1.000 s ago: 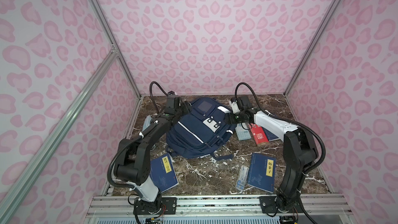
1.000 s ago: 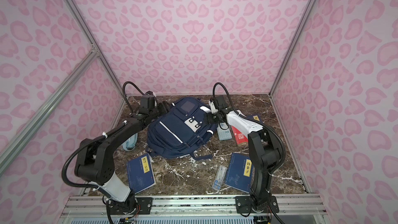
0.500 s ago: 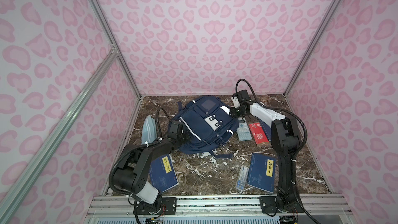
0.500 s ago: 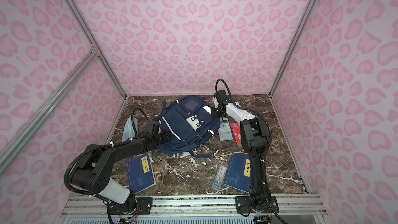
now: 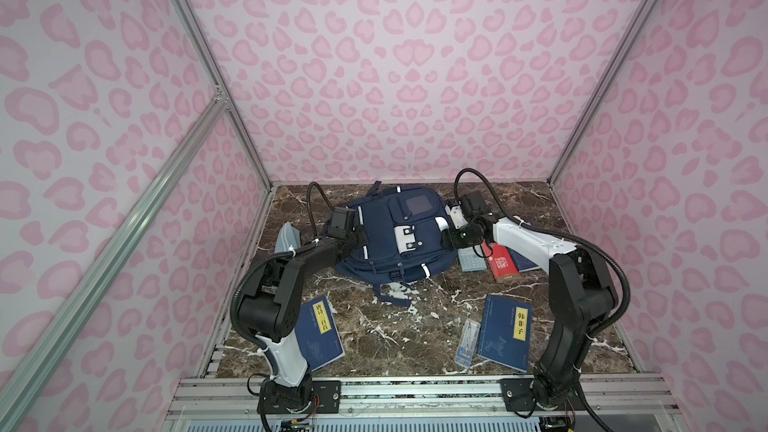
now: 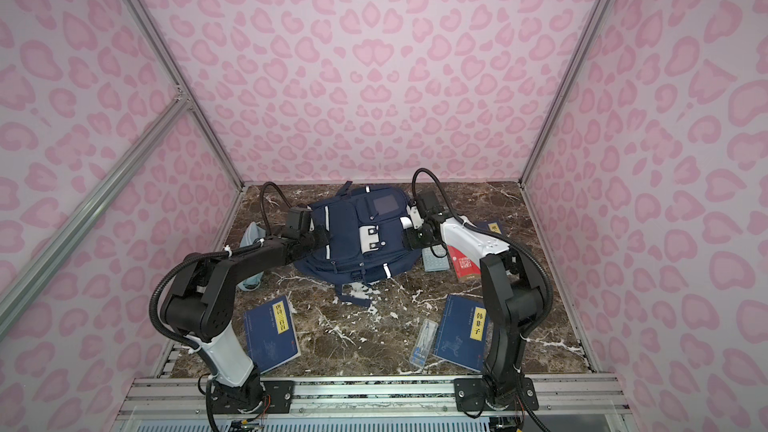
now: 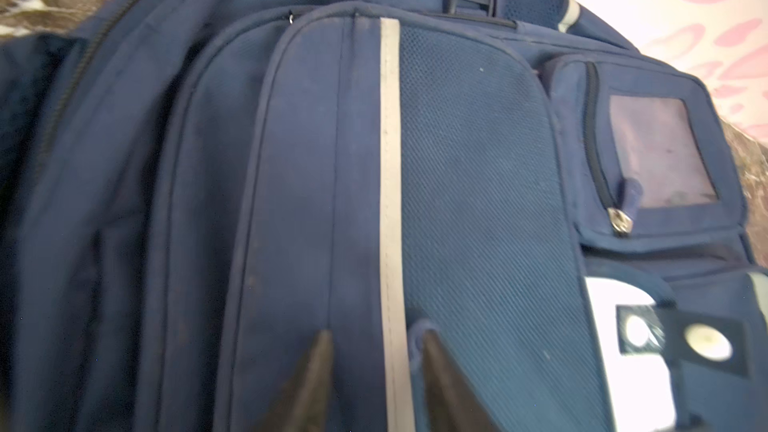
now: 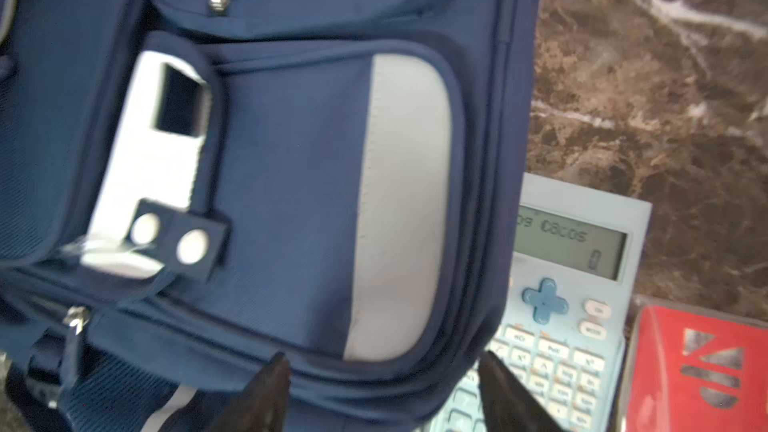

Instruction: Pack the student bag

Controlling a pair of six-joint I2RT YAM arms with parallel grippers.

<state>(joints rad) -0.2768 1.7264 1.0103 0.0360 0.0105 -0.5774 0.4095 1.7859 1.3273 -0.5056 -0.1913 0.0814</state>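
The bag (image 5: 395, 234) lies face up on the table (image 5: 395, 338), between the two grippers. The left gripper (image 7: 376, 339) is over the bag's left side, jaws parted astride a white stripe (image 7: 388, 180), holding nothing. The right gripper (image 8: 382, 361) is at the bag's right edge, jaws wide and empty.

Nothing looks packed yet. Two blue books (image 5: 505, 336) and a clear case (image 5: 467, 342) lie in front of the bag. The calculator (image 5: 471, 257) and red book (image 5: 503, 263) lie to its right, and the pouch (image 5: 286, 238) to its left. No pocket looks open, so opening one likely comes first.

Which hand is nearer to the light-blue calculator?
Right. The right hand is at the edge of the student bag, beside the calculator; the left hand is over the bag's opposite side.
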